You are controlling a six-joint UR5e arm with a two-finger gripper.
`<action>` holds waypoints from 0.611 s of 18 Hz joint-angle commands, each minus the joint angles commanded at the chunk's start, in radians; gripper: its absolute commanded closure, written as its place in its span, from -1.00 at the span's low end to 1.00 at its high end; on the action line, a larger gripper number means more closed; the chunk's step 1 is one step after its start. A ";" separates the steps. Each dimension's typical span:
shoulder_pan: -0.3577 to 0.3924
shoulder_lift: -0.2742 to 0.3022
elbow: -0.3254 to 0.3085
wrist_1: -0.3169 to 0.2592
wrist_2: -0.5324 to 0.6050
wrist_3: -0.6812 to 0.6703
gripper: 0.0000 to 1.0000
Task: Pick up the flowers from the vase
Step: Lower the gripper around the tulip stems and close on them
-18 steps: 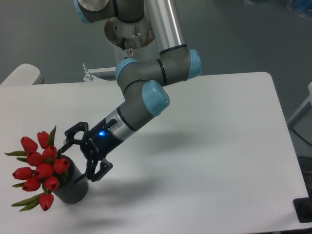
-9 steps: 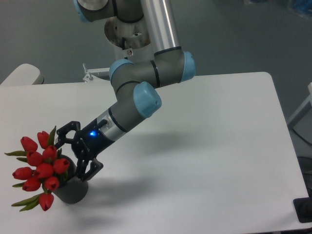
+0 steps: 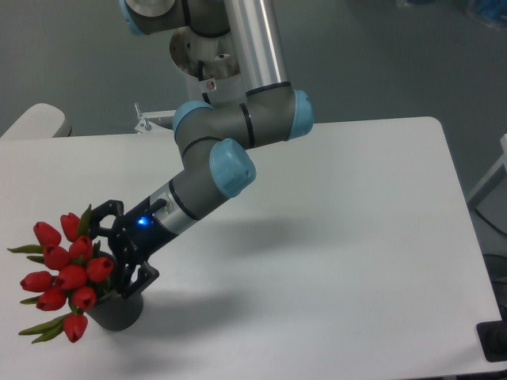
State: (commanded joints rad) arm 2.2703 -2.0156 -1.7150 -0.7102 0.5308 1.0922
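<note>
The flowers [image 3: 65, 269], a bunch of red tulip buds with narrow green leaves, lean out to the left of the vase [image 3: 119, 310], a short dark grey cylinder near the table's front left. My gripper [image 3: 108, 255] is open, reaching in from the upper right. One finger lies above the bunch near the top buds, the other sits at the vase rim. The fingers straddle the right side of the bunch just above the vase. The stems are hidden behind the buds and gripper.
The white table [image 3: 333, 261] stretches to the right of the vase. A pale rounded object [image 3: 36, 123] sits off the table's far left corner. A small metal bracket [image 3: 150, 120] stands at the back edge by the arm's base.
The arm has moved slightly to the left, bringing the open gripper a little further around the right side of the flowers. Flowers and vase have not moved.
</note>
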 joint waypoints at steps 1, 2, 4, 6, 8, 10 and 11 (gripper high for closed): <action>0.000 0.000 0.000 0.000 0.002 0.000 -1.00; 0.000 0.000 0.000 0.000 0.000 0.000 -1.00; -0.002 0.000 0.000 0.000 0.000 0.000 -1.00; -0.003 -0.002 0.003 0.000 0.000 0.000 -1.00; -0.005 0.000 0.002 0.000 0.000 0.000 -0.85; -0.005 0.000 0.003 0.000 0.000 -0.002 -0.59; -0.006 0.000 0.005 0.000 0.000 -0.002 -0.49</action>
State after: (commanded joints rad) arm 2.2642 -2.0157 -1.7104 -0.7102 0.5308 1.0907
